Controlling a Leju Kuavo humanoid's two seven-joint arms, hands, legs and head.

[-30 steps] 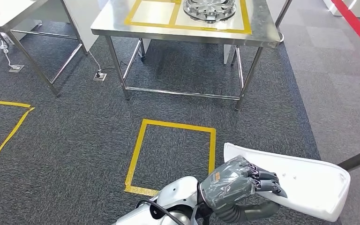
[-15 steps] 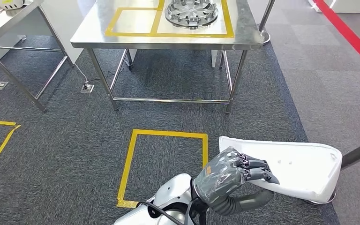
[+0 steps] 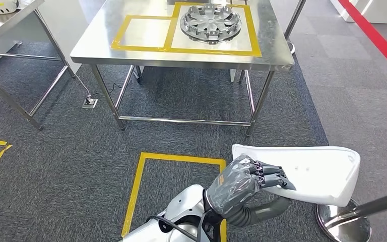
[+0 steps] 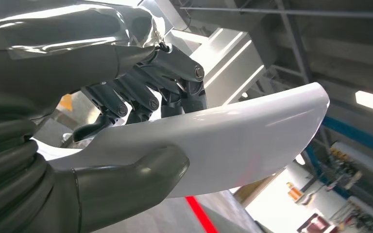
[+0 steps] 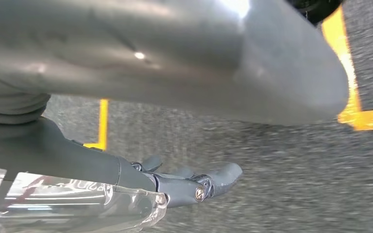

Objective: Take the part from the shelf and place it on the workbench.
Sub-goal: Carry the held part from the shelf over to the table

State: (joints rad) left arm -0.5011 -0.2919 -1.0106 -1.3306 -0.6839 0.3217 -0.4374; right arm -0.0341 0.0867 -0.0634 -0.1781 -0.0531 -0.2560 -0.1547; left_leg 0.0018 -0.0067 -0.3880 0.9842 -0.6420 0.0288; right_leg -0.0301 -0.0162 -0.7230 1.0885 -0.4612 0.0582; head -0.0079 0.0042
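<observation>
White part, gripped in left hand

Grey plastic-wrapped robot hand, dark fingers

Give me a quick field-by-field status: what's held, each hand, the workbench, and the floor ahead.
held part: white panel, carried low in front of the body
left hand: left hand grips the panel's near edge, thumb under, fingers over
right hand: right hand hangs over the carpet, holding nothing, fingers loosely extended
workbench: steel table ahead, with a wheel cover in one yellow-taped square
free spot: taped square beside it
floor: yellow floor outline before the table
</observation>
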